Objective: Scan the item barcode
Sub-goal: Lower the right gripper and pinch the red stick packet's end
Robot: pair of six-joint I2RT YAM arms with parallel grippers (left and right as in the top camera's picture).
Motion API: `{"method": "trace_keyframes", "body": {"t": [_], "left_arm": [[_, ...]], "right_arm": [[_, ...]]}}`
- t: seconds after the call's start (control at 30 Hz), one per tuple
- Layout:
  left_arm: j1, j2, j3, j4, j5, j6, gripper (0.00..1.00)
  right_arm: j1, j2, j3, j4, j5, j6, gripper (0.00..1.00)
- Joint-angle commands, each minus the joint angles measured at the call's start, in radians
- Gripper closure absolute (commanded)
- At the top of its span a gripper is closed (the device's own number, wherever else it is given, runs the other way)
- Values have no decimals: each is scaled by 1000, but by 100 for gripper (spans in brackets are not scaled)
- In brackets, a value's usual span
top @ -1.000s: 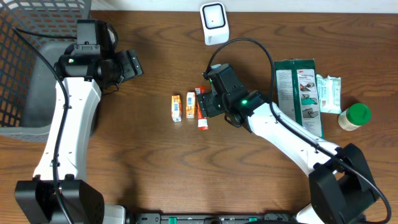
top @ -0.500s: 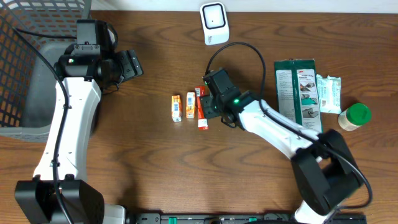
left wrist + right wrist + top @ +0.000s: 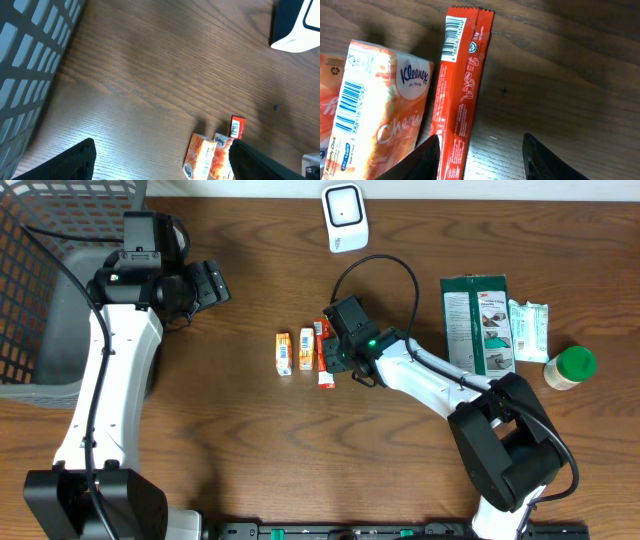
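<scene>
Three views, each giving you something different. The overhead view alone takes in the whole worktop (image 3: 250, 450). It shows a white barcode scanner (image 3: 345, 217) at the far edge and a plastic basket (image 3: 40, 240) on the left. A green package (image 3: 478, 330), a wipes packet (image 3: 527, 330) and a green-lidded jar (image 3: 570, 367) sit on the right.

From above, the right claw (image 3: 333, 358) covers part of the red stick packet (image 3: 462, 90). The packet lies mid-worktop, just beside two orange Kleenex packs (image 3: 285, 352) and well apart from the scanner.

The right wrist view gives you the packet up close. It is long and narrow and lies flat on the wood. A white barcode patch faces up near its crimped end. The right claw's fingers (image 3: 427, 160) stand apart. The packet lies by the left-hand finger in frame, bare wood fills the rest of the gap, and nothing is clamped.

The left wrist view shows the left claw (image 3: 162, 150) spread wide above the worktop, holding nothing.
</scene>
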Motion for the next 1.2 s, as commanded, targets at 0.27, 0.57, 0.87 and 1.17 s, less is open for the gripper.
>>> {"method": "trace_keyframes", "body": {"t": [0.27, 0.57, 0.87, 1.17], "left_arm": [[2, -8, 0, -1, -13, 9, 14], [2, -8, 0, -1, -13, 9, 14], [2, -8, 0, -1, -13, 9, 14], [2, -8, 0, -1, -13, 9, 14]], "right_arm": [[5, 68, 4, 18, 2, 100, 51], [-31, 73, 4, 13, 10, 50, 53], [-143, 13, 5, -65, 7, 5, 52], [-126, -12, 5, -42, -182, 5, 98]]}}
